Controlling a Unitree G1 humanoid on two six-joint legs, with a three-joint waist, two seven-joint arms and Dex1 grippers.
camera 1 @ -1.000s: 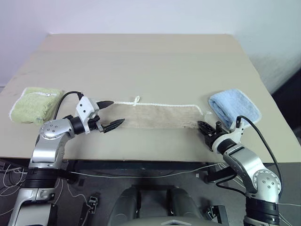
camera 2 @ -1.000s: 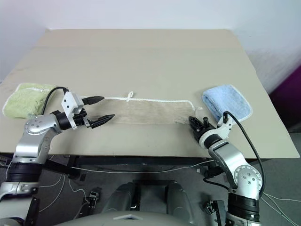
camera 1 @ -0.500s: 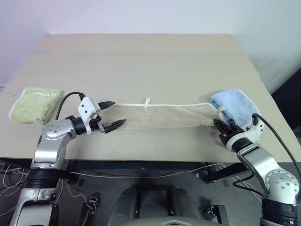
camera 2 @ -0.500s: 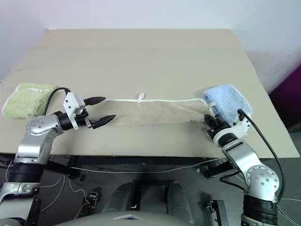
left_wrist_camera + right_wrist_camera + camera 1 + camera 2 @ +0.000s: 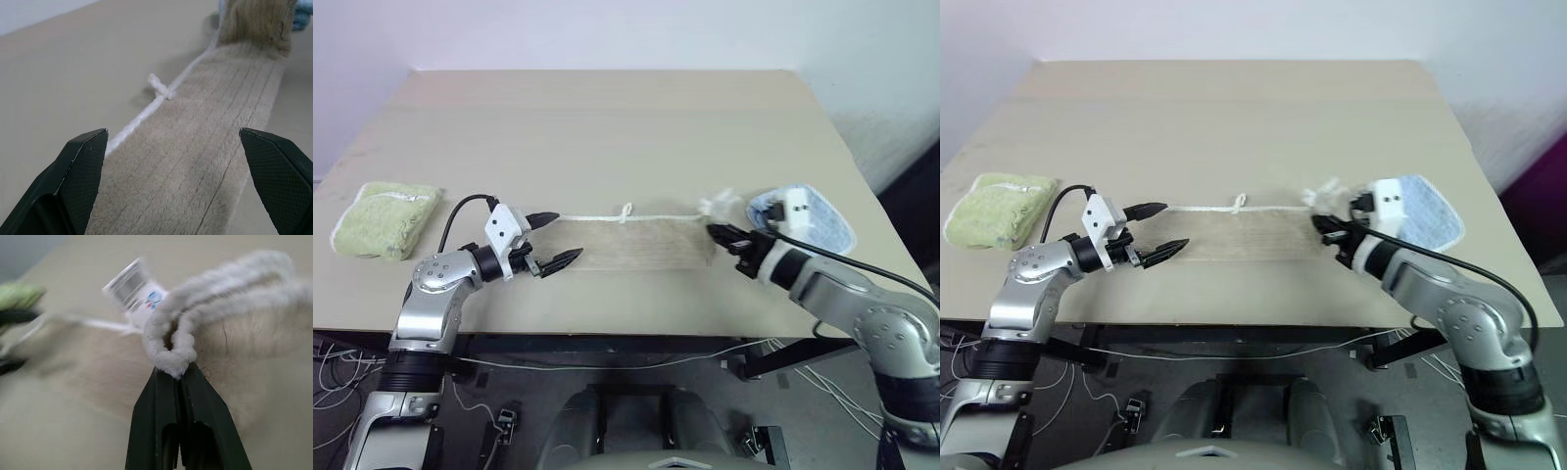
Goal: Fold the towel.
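On your far left, a folded light green terry towel [image 5: 385, 218] lies on the tan table [image 5: 607, 117]. Your left gripper [image 5: 551, 239] hovers at the towel's left end, fingers spread wide. The beige terry towel with white corded edge [image 5: 631, 245] lies as a narrow strip near the front edge, long axis left to right, its small white loop [image 5: 626, 211] on the far side. Your right gripper [image 5: 716, 232] is clamped on its raised right corner, beside the light blue towel [image 5: 818, 217].
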